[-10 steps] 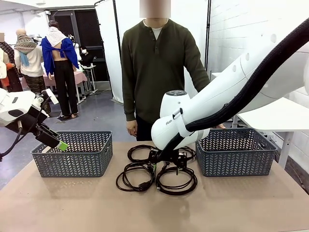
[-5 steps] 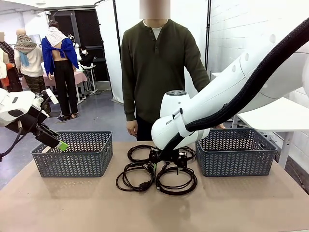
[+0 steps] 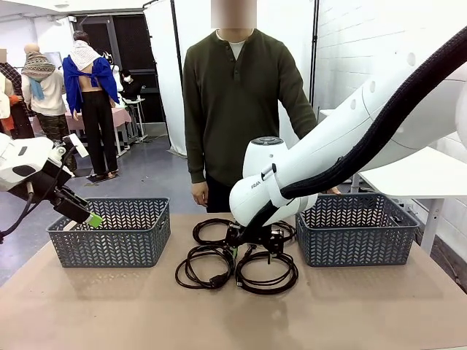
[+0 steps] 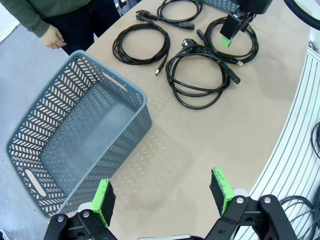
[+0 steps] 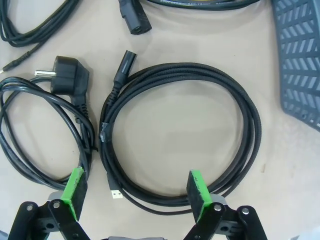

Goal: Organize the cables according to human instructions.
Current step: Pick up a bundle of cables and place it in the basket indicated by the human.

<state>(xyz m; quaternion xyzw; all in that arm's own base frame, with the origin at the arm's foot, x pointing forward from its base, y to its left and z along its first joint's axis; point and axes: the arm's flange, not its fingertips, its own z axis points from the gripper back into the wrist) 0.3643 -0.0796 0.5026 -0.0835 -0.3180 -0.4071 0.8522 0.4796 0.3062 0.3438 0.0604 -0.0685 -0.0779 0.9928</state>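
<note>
Several black cables lie coiled at the table's middle: a near-left coil [image 3: 206,267], a near-right coil [image 3: 267,271] and a far-left coil [image 3: 211,230], with more cable behind the arm. My right gripper [image 3: 235,251] hangs low over the near-right coil, open. In the right wrist view its fingers [image 5: 136,187] straddle the near arc of a braided coil [image 5: 254,131], beside a coil with a round power plug [image 5: 70,75]. My left gripper [image 3: 91,219] hovers open and holding nothing by the left basket, its fingers [image 4: 162,192] over bare table, the coils [image 4: 200,75] beyond.
A grey lattice basket [image 3: 109,233] stands at the left and another [image 3: 357,230] at the right of the coils. A person stands at the far edge, one hand [image 3: 198,193] hanging by the table. The near half of the table is bare.
</note>
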